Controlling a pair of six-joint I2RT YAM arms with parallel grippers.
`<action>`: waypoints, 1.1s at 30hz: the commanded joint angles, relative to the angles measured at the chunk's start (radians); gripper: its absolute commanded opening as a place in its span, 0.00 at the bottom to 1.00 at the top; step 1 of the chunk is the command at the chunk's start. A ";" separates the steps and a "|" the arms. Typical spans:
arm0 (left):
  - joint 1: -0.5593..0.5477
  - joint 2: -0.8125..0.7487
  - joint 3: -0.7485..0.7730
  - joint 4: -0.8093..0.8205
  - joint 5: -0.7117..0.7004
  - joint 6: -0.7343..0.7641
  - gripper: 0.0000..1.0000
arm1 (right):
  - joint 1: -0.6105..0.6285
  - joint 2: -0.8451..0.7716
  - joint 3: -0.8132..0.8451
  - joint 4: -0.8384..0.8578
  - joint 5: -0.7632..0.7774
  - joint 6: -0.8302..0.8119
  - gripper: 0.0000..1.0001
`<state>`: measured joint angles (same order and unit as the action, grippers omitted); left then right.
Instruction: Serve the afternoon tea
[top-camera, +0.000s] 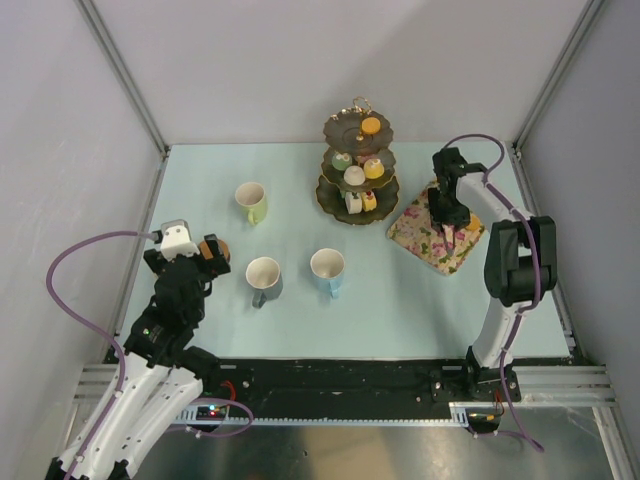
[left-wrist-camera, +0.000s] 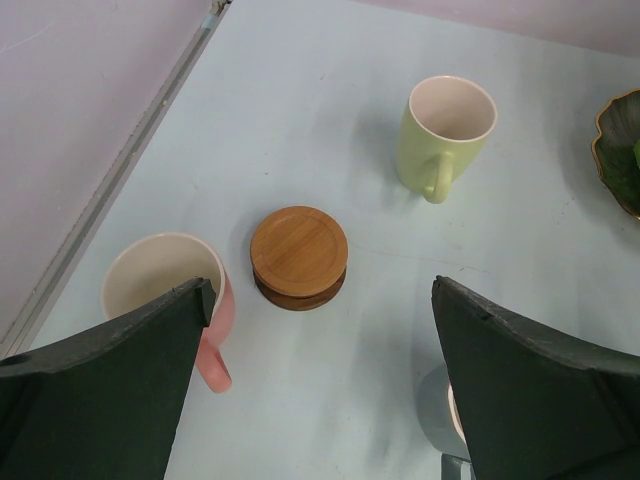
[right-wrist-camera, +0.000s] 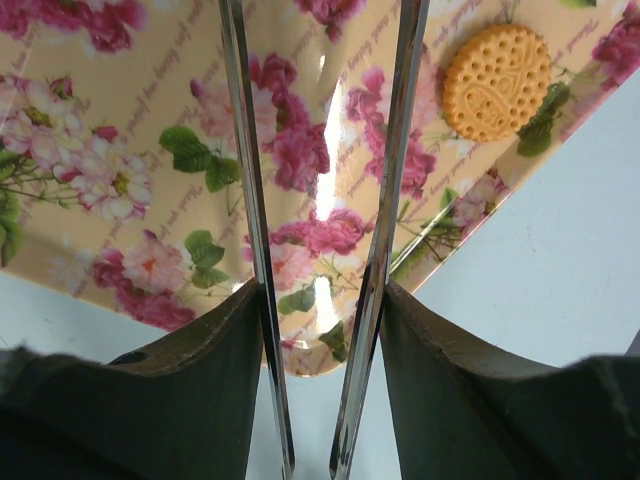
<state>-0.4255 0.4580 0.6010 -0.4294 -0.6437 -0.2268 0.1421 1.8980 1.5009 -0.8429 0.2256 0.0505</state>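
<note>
My left gripper (left-wrist-camera: 322, 300) hangs open over the table, with nothing between its fingers. A pink mug (left-wrist-camera: 160, 285) stands by its left finger, and a stack of brown coasters (left-wrist-camera: 299, 252) lies just ahead. The yellow-green mug (left-wrist-camera: 450, 135) stands farther off, and the grey mug (left-wrist-camera: 440, 420) peeks out by the right finger. My right gripper (right-wrist-camera: 322, 295) is shut on metal tongs (right-wrist-camera: 250, 200), held over the floral tray (right-wrist-camera: 120, 150). A round orange biscuit-like cake (right-wrist-camera: 497, 80) lies on that tray. The tiered stand (top-camera: 358, 160) holds several small cakes.
A blue mug (top-camera: 328, 272) stands mid-table beside the grey mug (top-camera: 264, 280). The floral tray (top-camera: 435, 232) lies right of the stand, near the right wall. Walls close in the table on the left, right and back.
</note>
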 joint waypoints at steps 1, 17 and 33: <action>-0.006 -0.003 -0.008 0.029 -0.017 0.016 0.98 | -0.003 -0.080 0.008 -0.032 -0.012 0.017 0.52; -0.006 -0.007 -0.007 0.029 -0.016 0.015 0.98 | 0.003 -0.146 0.022 -0.010 -0.049 -0.013 0.53; -0.006 -0.005 -0.007 0.029 -0.018 0.017 0.98 | 0.025 -0.036 0.092 0.020 0.030 -0.086 0.54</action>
<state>-0.4255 0.4572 0.6010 -0.4294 -0.6437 -0.2268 0.1623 1.8370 1.5360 -0.8459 0.2214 -0.0013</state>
